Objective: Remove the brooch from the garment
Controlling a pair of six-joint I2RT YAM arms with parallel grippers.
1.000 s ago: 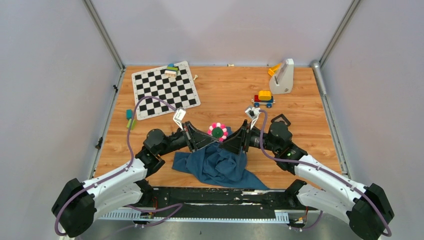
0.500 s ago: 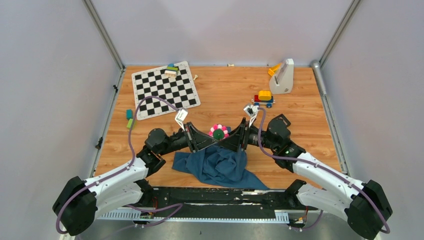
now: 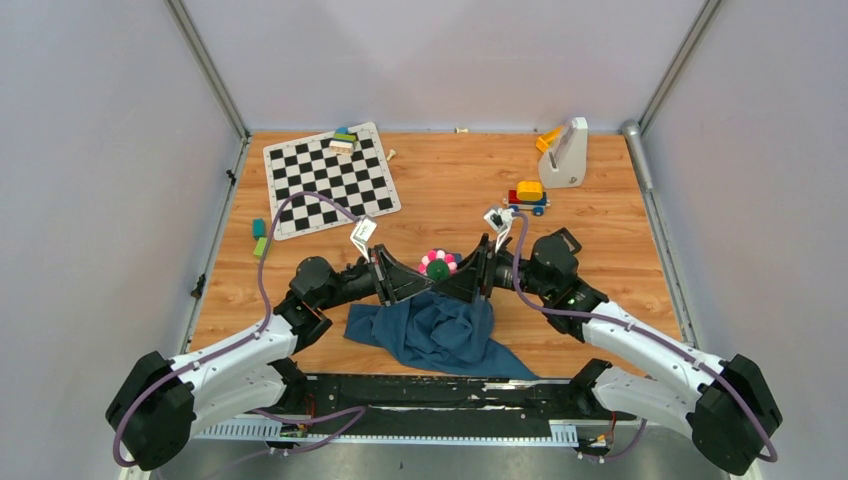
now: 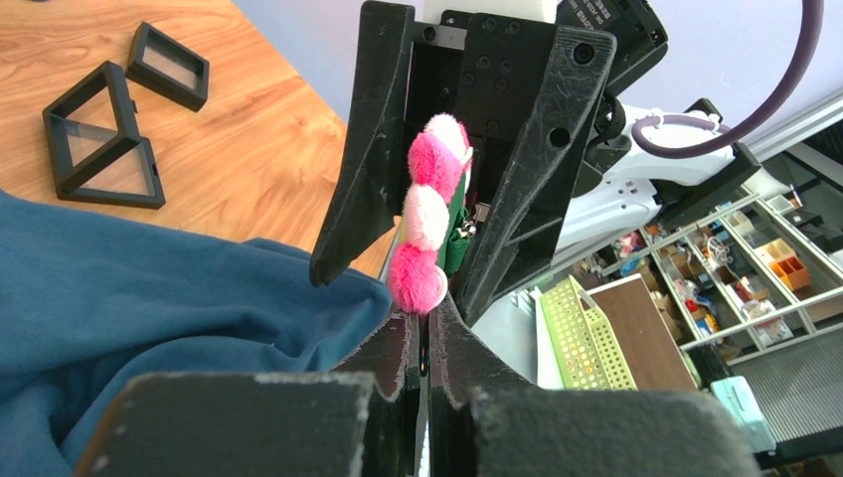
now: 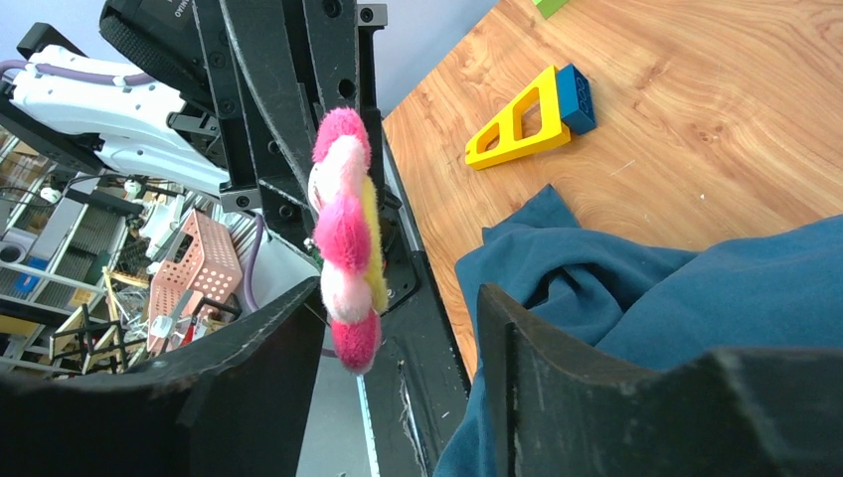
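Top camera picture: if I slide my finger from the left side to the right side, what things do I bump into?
chessboard → flower-shaped brooch → toy car

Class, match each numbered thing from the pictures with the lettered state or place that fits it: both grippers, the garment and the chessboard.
Things:
1. left gripper
2. right gripper
3. garment
4. chessboard

States or places:
A. lying flat at the far left
B. open, one finger on either side of the brooch
C. shut on the brooch's lower edge
D. bunched in folds, nearer than both grippers

Pairs: 1-C, 2-B, 3-D, 4-A
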